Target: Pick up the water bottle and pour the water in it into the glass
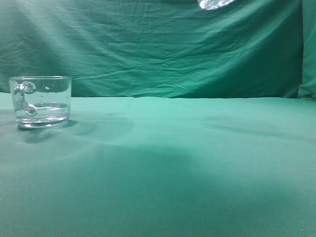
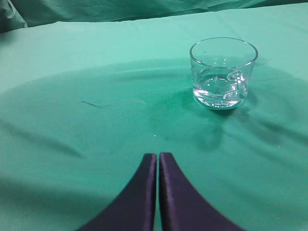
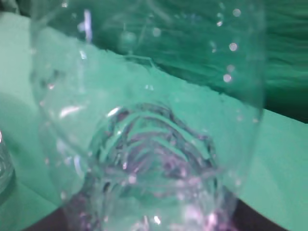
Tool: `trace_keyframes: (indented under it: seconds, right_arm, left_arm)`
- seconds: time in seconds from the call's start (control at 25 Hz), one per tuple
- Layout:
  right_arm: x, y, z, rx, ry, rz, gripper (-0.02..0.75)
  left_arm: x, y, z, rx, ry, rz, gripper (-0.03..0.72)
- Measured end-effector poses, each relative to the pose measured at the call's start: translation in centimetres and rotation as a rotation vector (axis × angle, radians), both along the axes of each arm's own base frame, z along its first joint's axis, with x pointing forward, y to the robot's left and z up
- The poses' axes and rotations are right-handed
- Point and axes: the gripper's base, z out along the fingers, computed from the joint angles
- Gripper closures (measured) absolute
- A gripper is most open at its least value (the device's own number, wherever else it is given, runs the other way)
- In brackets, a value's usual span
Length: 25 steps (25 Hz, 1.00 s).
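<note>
The glass [image 1: 41, 101] stands upright at the far left of the green table, with a shallow layer of water [image 1: 43, 109] in it. In the left wrist view the glass [image 2: 223, 73] is ahead and to the right of my left gripper [image 2: 158, 156], which is shut, empty and above the cloth. The water bottle [image 3: 144, 120] fills the right wrist view, seen along its clear ribbed body with droplets inside. My right gripper [image 3: 144, 224] is shut on it; only dark jaw edges show at the bottom. A clear bit of the bottle [image 1: 213, 4] shows at the top edge of the exterior view.
A green cloth [image 1: 173, 163] covers the table and a green cloth backdrop [image 1: 163, 49] hangs behind it. An edge of the glass [image 3: 3, 166] shows at the left border of the right wrist view.
</note>
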Motion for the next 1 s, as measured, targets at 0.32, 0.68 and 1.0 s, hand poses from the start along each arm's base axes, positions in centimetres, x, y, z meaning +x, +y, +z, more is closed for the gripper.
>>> trace_keyframes:
  seconds: [0.32,0.68,1.0]
  right_arm:
    - [-2.0,-6.7,-4.9,0.19,-0.098,-0.08,0.422]
    - [-1.0,-7.8,-10.9,0.146,-0.065,-0.039,0.422]
    - [0.1,-6.8,-15.6,0.1,-0.135,0.078,0.445]
  left_arm:
    - [0.0,0.0,0.0,0.0,0.0,0.0,0.688]
    - [0.0,0.0,0.0,0.0,0.0,0.0,0.688]
    - [0.0,0.0,0.0,0.0,0.0,0.0,0.688]
